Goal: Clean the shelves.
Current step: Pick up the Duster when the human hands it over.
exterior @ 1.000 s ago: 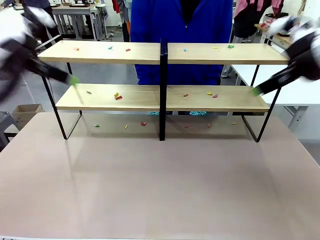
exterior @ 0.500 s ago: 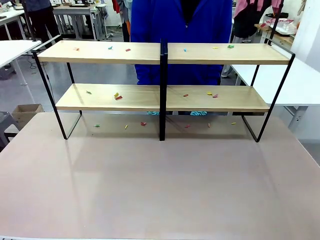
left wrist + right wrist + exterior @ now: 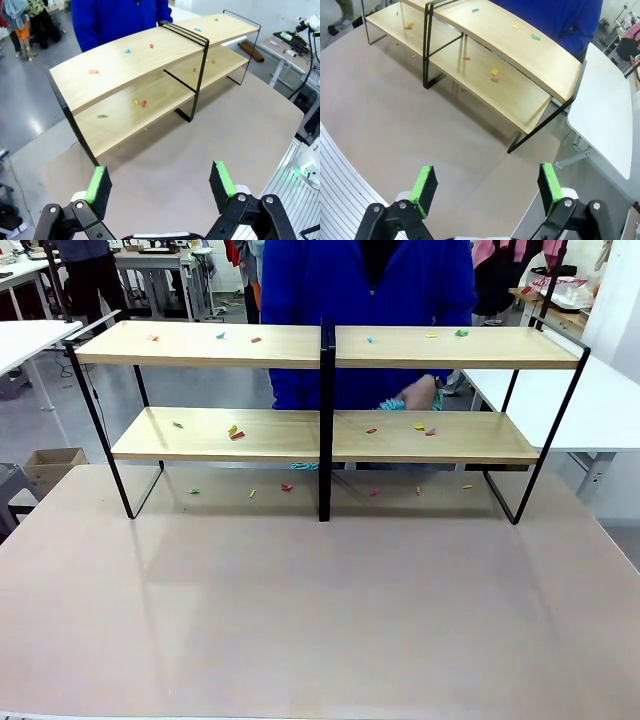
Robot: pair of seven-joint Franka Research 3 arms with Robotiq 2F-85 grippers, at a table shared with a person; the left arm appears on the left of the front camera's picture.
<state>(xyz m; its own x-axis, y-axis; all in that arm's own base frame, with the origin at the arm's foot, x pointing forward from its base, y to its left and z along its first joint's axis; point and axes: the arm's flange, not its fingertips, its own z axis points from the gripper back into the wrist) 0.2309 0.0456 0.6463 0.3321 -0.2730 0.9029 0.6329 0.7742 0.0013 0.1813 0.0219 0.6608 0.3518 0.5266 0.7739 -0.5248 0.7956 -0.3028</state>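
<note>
Both left hand (image 3: 159, 182) and right hand (image 3: 486, 187) hang far from shelves (image 3: 290, 345).

Person's hand (image 3: 416, 396) blurred behind shelves (image 3: 200, 345), coloured scraps (image 3: 236, 432) too tiny to identify

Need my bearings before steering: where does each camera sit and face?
Front view: fixed on the robot's side, looking across the grey-beige tabletop at the two-tier light wooden shelves on a black metal frame; the person in blue stands behind, one hand near the lower board.
Left wrist view: high off the shelves' left end, looking down past the open left gripper.
Right wrist view: high off their right end, past the open right gripper.
Shared: all three show the shelves.
</note>
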